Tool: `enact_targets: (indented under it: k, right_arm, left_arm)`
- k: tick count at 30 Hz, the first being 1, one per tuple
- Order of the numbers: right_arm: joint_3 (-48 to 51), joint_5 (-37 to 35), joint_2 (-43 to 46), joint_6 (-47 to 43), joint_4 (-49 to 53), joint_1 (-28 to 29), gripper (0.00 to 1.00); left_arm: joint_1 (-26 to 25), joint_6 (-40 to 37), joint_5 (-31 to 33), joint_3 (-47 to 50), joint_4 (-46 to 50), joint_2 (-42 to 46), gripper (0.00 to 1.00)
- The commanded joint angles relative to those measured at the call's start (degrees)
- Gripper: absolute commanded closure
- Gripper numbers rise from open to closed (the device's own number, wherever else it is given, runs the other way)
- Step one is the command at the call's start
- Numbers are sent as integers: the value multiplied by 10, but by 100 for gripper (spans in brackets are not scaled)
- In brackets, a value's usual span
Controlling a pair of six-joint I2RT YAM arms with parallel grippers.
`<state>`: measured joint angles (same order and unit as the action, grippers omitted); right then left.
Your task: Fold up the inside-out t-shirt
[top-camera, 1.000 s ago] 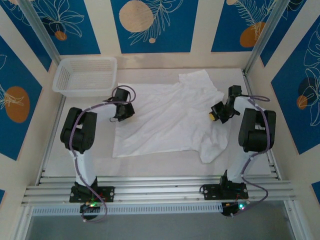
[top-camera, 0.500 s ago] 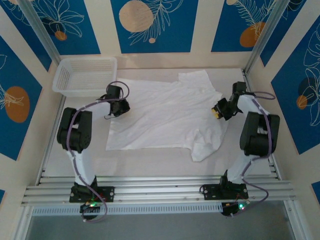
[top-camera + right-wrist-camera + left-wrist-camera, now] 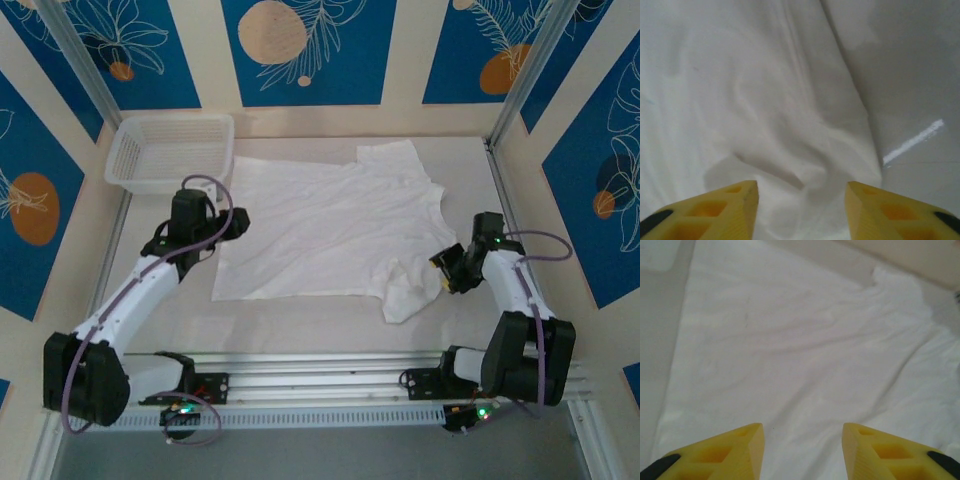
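The t-shirt [image 3: 320,235] is lying lengthwise between the left gripper [image 3: 802,435] and right gripper [image 3: 802,192], both spread-jawed and empty at its ends.

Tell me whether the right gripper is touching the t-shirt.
Cannot tell. In the right wrist view the right gripper stands open over the t-shirt, no cloth pinched; neither it nor the top view shows contact or gap.

The right gripper [image 3: 802,212] is over the t-shirt [image 3: 740,95] with its two yellow fingers [image 3: 715,210] spread apart and nothing between them. The white cloth lies wrinkled – a deep fold sits just beyond the fingertips. At the right, bare table [image 3: 920,75] shows, with a bright glint near the cloth's edge.
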<state>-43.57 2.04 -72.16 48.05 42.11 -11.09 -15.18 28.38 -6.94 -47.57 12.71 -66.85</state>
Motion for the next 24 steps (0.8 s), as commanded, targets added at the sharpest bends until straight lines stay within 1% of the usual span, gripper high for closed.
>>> enact_targets:
  k: [1,5,6,7,9,10,11,12,16,18,21,24]
  right_arm:
    - [-10,-54,-41,-10,26,24,46]
    - [-13,-62,-91,0,-2,30,46]
    - [-13,-66,-101,2,-7,30,47]
    - [-13,-68,-106,2,-9,29,51]
    - [-11,-64,-107,-1,-15,25,74]
    - [-6,-61,-99,-3,-18,20,88]
    - [-1,-56,-87,-6,-21,14,96]
    - [4,-50,-74,-9,-24,7,100]
    - [30,-16,-4,-19,-40,-22,100]
    - [43,-9,29,-18,-43,-26,100]
    - [67,-14,59,-3,-47,-30,100]
    - [93,-13,64,8,-57,-33,100]
  left_arm:
    - [-4,-26,45,31,78,29,55]
    - [-4,-8,91,43,123,34,55]
    - [-3,3,105,46,133,33,55]
    - [-3,15,117,48,143,33,55]
    - [2,46,134,52,166,32,54]
    - [5,58,135,56,174,31,54]
    - [9,70,136,60,184,33,54]
    - [13,80,136,65,191,34,54]
    - [30,113,135,94,213,49,54]
    - [38,119,128,111,213,55,53]
    - [49,126,95,125,201,48,52]
    - [58,145,64,127,192,22,50]
